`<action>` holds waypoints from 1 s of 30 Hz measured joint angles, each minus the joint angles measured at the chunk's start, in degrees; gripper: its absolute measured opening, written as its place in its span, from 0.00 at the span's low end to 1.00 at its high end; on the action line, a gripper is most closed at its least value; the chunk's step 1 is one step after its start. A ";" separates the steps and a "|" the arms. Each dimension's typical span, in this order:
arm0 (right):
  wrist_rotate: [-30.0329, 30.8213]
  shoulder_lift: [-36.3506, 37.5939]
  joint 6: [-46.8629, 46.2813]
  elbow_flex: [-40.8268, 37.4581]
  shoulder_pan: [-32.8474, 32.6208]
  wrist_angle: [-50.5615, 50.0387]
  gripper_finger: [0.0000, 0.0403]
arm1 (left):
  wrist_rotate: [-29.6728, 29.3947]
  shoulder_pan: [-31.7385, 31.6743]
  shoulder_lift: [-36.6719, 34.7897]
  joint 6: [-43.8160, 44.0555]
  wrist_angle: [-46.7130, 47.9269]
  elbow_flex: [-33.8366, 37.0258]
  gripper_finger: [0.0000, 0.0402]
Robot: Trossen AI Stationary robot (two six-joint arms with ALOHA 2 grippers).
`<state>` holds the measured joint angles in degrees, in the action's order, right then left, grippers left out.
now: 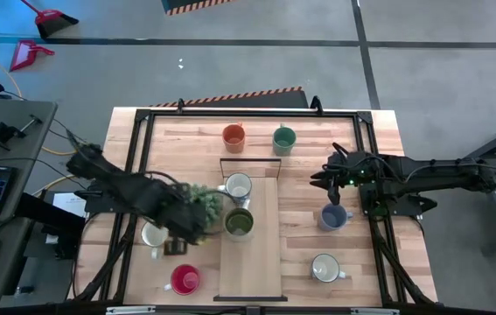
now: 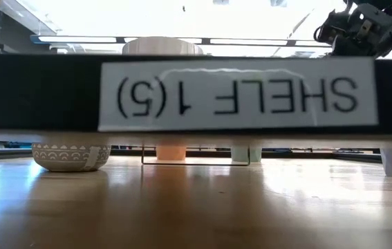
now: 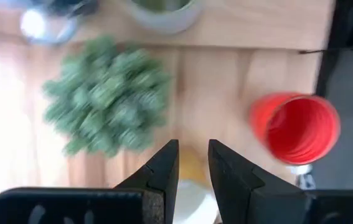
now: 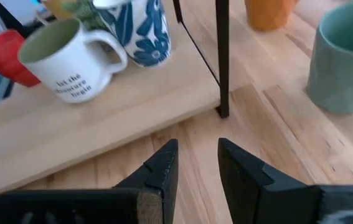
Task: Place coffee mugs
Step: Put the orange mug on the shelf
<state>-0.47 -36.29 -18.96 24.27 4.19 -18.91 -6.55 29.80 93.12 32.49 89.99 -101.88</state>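
My left gripper (image 3: 192, 163) points down, open by a narrow gap, above a cream mug (image 1: 153, 234) that stands on the table; the spiky plant (image 3: 108, 96) is between its fingers. A red mug (image 3: 297, 127) stands nearer the front edge. On the shelf board (image 1: 261, 254) stand a blue-flowered white mug (image 4: 142, 28) and a lettered white mug with an olive inside (image 4: 67, 59). Orange (image 1: 234, 136) and teal (image 1: 283, 138) mugs stand at the far side. My right gripper (image 4: 196, 163) hovers open above the table, near a blue-grey mug (image 1: 333, 216).
Another cream mug (image 1: 324, 268) stands at the near right. A black wire frame (image 4: 221, 56) rises from the shelf board's far end. The table's black rail (image 1: 134, 157) runs along its sides. In the low view a labelled shelf edge (image 2: 237, 93) blocks most of the scene.
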 joint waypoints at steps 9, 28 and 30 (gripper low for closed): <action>9.34 -1.17 8.27 0.00 0.07 14.55 0.23 | -12.47 -0.38 -18.54 9.89 -11.87 17.96 0.19; 3.00 -37.58 18.74 47.20 18.52 -5.96 0.23 | -21.72 -6.67 -39.08 1.96 -27.84 44.86 0.19; -0.95 -42.05 20.24 52.02 20.46 -6.56 0.23 | -21.62 -7.87 -42.98 -0.03 -29.64 47.43 0.19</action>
<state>-1.42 -78.35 1.28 76.29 24.64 -25.47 -28.18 21.93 50.14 32.46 60.35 -54.45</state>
